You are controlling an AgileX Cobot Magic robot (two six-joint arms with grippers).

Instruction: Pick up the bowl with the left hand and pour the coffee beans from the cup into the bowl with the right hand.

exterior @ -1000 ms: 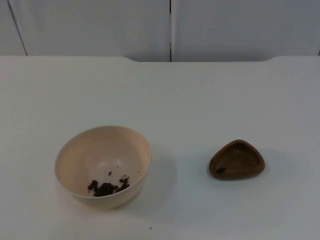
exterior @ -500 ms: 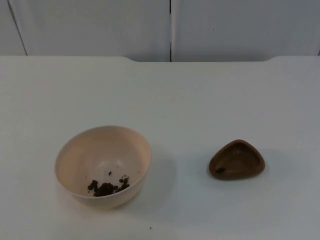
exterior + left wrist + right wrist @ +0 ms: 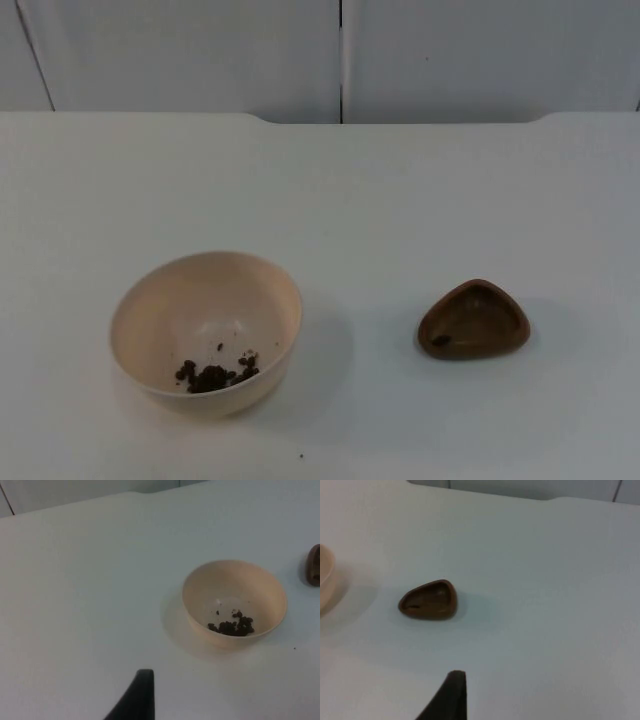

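A cream bowl [image 3: 205,330] stands on the white table at the front left, with a small heap of coffee beans [image 3: 212,375] inside it. To its right sits a small brown wooden cup [image 3: 473,320], upright, with one dark speck in it. My left gripper [image 3: 140,697] hangs well back from the bowl [image 3: 235,602] and the beans [image 3: 232,626], touching neither. My right gripper [image 3: 451,695] is likewise held away from the cup [image 3: 428,600]. The left arm waits while the right one moves.
A tiny dark crumb [image 3: 300,457] lies on the table in front of the bowl. The grey partition wall [image 3: 340,55] closes off the far edge of the table [image 3: 400,190].
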